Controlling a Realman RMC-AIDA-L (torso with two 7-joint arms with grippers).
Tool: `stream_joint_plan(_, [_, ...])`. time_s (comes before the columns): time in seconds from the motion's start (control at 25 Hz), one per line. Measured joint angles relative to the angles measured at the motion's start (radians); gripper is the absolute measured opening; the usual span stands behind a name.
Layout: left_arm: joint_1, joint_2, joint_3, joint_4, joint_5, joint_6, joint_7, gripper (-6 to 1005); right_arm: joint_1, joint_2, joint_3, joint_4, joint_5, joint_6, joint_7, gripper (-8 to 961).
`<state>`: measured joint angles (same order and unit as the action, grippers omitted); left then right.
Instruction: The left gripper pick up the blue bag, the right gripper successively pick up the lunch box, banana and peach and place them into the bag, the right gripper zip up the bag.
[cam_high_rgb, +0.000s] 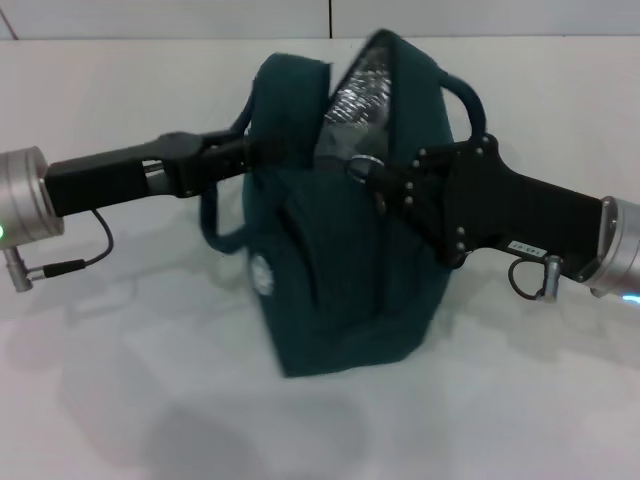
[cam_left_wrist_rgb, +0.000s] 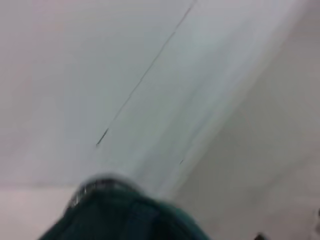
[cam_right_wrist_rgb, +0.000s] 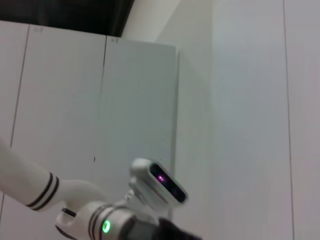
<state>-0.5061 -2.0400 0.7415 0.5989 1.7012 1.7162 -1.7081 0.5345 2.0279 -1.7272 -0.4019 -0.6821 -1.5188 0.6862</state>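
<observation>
Blue bag (cam_high_rgb: 340, 250) stands upright on the white counter (cam_high_rgb: 120, 400), mouth uppermost and partly open, silver lining (cam_high_rgb: 355, 95) visible inside. Left claw (cam_high_rgb: 262, 152) reaches in from the bag's left side and is opening at the upper rim fabric. Right claw (cam_high_rgb: 372, 172) sits at the mouth's near edge, touching the bag; its fingertips meet at a small metal ring (cam_high_rgb: 362, 165), judged to be the zip pull, apparently pinched. No lunch box, banana or peach is visible outside the bag. Judgement: the zip line runs away from the right claw, up over the bag's top; the pull must follow it.
</observation>
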Motion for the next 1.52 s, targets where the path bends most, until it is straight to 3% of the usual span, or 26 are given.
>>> stream_joint_plan(0.08, [0.014, 0.007, -0.001, -0.022, -0.049, 0.024, 0.086, 235, 0.004, 0.000, -0.002, 0.002, 0.000, 0.014, 0.001, 7])
stream_joint_plan(0.56, [0.072, 0.024, -0.004, -0.046, -0.081, 0.032, 0.203, 610, 0.022, 0.000, -0.005, 0.002, 0.000, 0.032, 0.001, 7])
stream_joint_plan(0.68, [0.106, 0.018, -0.002, -0.047, -0.081, 0.093, 0.257, 733, 0.030, 0.000, -0.005, 0.001, 0.000, 0.024, 0.001, 7])
stream_joint_plan(0.8, [0.163, -0.001, 0.000, -0.048, -0.064, 0.107, 0.315, 866, 0.048, 0.000, -0.003, -0.002, 0.000, 0.020, 0.001, 7])
stream_joint_plan(1.04, [0.245, -0.043, 0.002, -0.078, -0.065, 0.115, 0.435, 883, 0.086, 0.000, 0.005, -0.009, 0.008, 0.045, 0.001, 7])
stream_joint_plan(1.52, [0.172, -0.052, -0.003, -0.258, -0.076, 0.029, 0.549, 823, 0.122, 0.000, -0.002, -0.014, 0.012, 0.084, -0.008, 7])
